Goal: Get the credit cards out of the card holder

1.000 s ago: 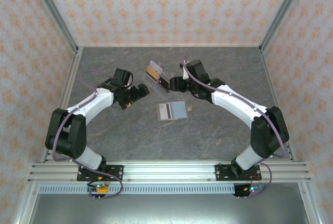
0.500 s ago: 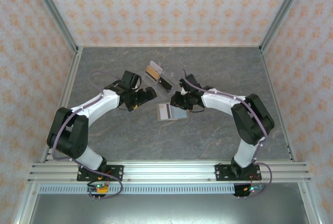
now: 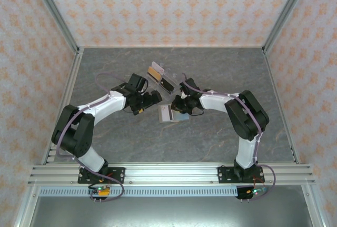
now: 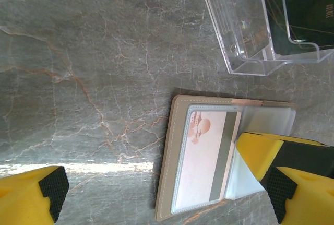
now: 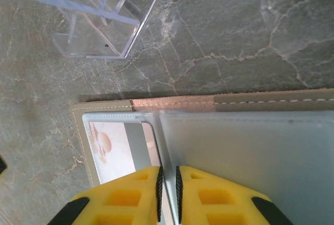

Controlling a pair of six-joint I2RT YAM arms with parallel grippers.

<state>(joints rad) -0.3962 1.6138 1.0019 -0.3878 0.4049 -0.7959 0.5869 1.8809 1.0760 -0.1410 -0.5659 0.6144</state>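
at the left edge of a pale grey-blue pocket, the right claw [image 5: 168, 183] shows its yellow fingers almost together. that pocket is part of an open tan sleeve [image 4: 167, 173], whose other clear pocket shows a pink-and-white card [image 4: 203, 157] with a grey stripe. the sleeve lies on the grey marbled table [image 3: 210, 142], just on the near side of the card holder [image 3: 159, 77] and apart from it. the card holder stands near the middle of the table, with a tan-orange card [image 3: 154, 72] in one slot and a black card [image 3: 167, 85] in another. the left claw [image 3: 152, 99] hangs wide open, gripping nothing. in the left wrist view its two fingertips sit to either side of the sleeve.
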